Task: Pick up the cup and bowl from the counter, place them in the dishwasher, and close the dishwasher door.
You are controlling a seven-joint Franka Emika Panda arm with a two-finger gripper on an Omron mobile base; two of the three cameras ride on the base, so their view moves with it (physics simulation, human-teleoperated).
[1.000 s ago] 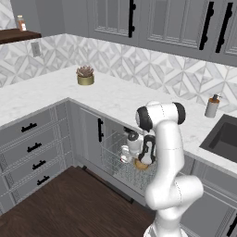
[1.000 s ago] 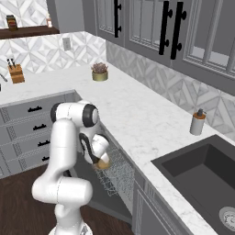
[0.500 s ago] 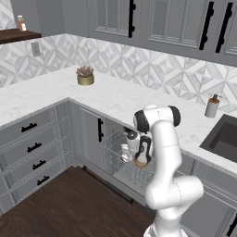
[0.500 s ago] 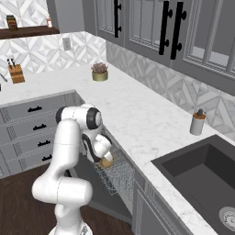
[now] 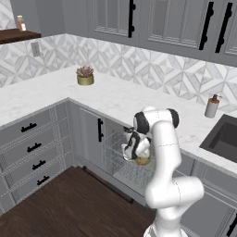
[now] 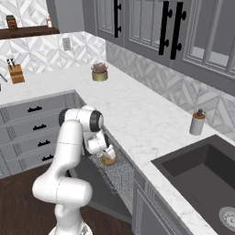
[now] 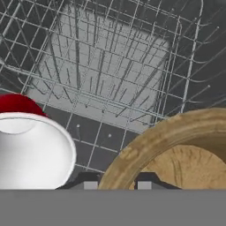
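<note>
— What does the bowl [image 7: 176,150] look like from where you stand?

— Tan-brown, wood-grained, with a thick rounded rim. In the hand view it fills the lower right, its rim right over the pincer [image 7: 115,184] tips. It sits down in the wire rack [image 7: 110,66] of the open dishwasher [image 5: 121,159], under the edge of the tabletop [image 5: 115,99].

— And the cup [image 7: 31,150]?

— Just beside the bowl, to its left in the hand view. Red outside, white rim and white inside, mouth turned towards the camera. It is in the same rack; whether the two touch, I cannot tell.

— Is the pincer holding the bowl?

— The two dark tips stand a little apart with the bowl's rim at them, but I cannot tell whether they grip it.

— What else is around?

— A gold pot with a reddish plant [image 5: 85,76] near the corner of the tabletop, a soap bottle [image 5: 211,106] by the dark sink [image 6: 202,176], a knife block [image 6: 16,72] far off to the left in the right base view. Grey drawers [image 5: 30,148] with black handles stand left of the dishwasher.

— Anything in the way?

— The arm's own white hand [image 5: 159,139] hides most of the bowl in both base views; there only a sliver of the bowl [image 6: 109,159] shows.
</note>
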